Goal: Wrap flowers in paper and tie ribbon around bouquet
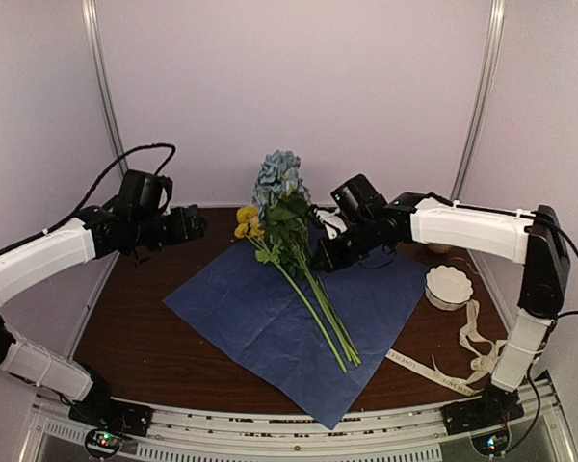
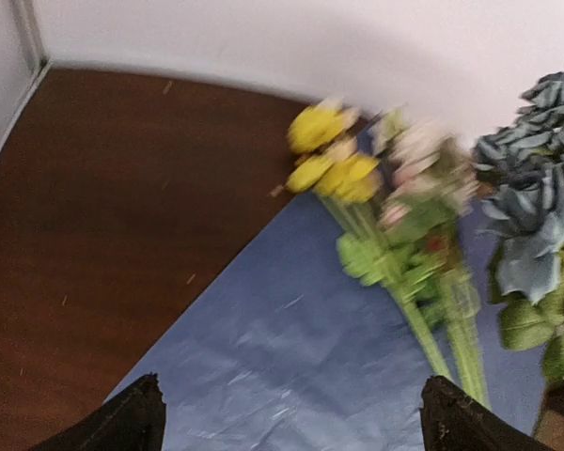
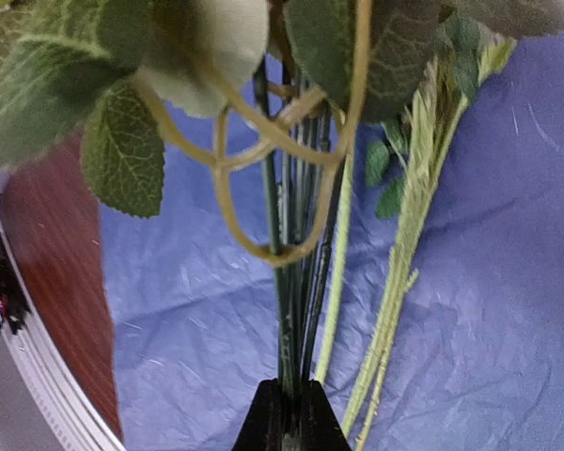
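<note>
Inspecting flowers [image 1: 287, 236]: lying across paper [image 1: 241, 318], light, blooms crushable, thin stems springy, probably slippery. Clamped at stems by right gripper [image 3: 287, 409]; flanked by left gripper [image 2: 291, 418], spread wide, empty. Best taken mid-stem.

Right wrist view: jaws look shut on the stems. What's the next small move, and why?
Probably lower the right jaws to lay the held stems on the paper beside the flowers lying there: they hang above it, and the left jaws are open, empty.
</note>
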You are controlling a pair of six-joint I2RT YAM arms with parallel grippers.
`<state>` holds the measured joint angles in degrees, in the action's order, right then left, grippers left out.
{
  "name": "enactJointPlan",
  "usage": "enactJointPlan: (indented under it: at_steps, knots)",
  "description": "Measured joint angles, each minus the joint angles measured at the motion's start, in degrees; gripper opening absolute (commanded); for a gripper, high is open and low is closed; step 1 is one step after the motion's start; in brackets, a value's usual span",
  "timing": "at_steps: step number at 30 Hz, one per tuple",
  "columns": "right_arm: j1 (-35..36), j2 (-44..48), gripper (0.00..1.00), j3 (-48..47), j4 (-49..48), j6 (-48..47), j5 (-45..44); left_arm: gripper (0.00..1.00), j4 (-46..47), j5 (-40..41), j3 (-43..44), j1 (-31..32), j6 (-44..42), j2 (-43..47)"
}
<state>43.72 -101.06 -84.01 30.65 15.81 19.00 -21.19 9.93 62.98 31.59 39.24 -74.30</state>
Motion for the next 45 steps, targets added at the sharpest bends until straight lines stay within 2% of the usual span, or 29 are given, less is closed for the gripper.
enactJointPlan:
  at_steps: [2, 8, 11, 15, 18, 23, 28, 34, 36, 39, 42, 43, 45]
  knots:
    - [0.09, -2.82, 0.0, 0.0, 3.39, -0.48, -1.44, 0.98, -4.52, -0.63, -4.81, -3.45, 1.64, -2.21]
    - [0.28, -7.74, 0.02, -0.81, 7.74, -0.5, -4.28, 0.98, -10.54, -3.69, -11.74, -5.55, 3.17, -11.3]
    - [0.35, -8.94, 0.21, -1.29, 7.78, -0.17, -4.94, 0.98, -10.38, -4.66, -13.27, -6.78, 3.32, -13.55]
    - [0.35, -9.99, 0.4, -2.05, 7.76, 0.79, -5.55, 0.98, -9.44, -6.16, -14.14, -7.63, 3.3, -17.2]
    - [0.35, -10.12, 0.48, -2.19, 7.85, 0.96, -5.92, 0.97, -8.41, -6.05, -13.75, -7.67, 2.86, -18.34]
    - [0.28, -9.53, 0.52, -2.19, 8.63, 1.05, -6.03, 0.86, -6.36, -6.36, -12.94, -7.67, 1.95, -19.43]
    - [-0.57, -4.7, 0.54, -1.01, 8.72, 1.05, -6.01, 0.68, -3.85, -7.52, -12.57, -8.0, 0.83, -20.28]
    - [-5.88, 3.43, 0.59, 4.7, 8.44, 0.83, -7.82, 0.64, 0.04, -9.68, -11.63, -8.81, 0.17, -22.08]
    - [-8.13, 4.5, 0.59, 7.41, 8.44, 0.66, -9.01, 0.56, 1.09, -10.21, -11.61, -9.18, 0.15, -22.38]
    - [-11.82, 4.85, 0.59, 12.11, 8.66, 0.37, -10.64, 0.28, 2.75, -10.99, -11.69, -10.08, 0.07, -22.82]
    - [-14.49, 4.61, 0.59, 15.78, 9.44, -0.31, -12.37, 0.06, 4.28, -11.96, -12.13, -11.41, 0.2, -23.21]
    - [-14.86, 4.55, 0.59, 16.79, 9.57, -0.52, -12.72, 0.01, 4.76, -12.33, -12.41, -11.82, 0.09, -23.26]
    - [-14.8, 4.37, 0.59, 18.14, 9.7, -0.87, -12.85, 0.0, 5.07, -12.52, -12.81, -12.22, 0.13, -23.19]
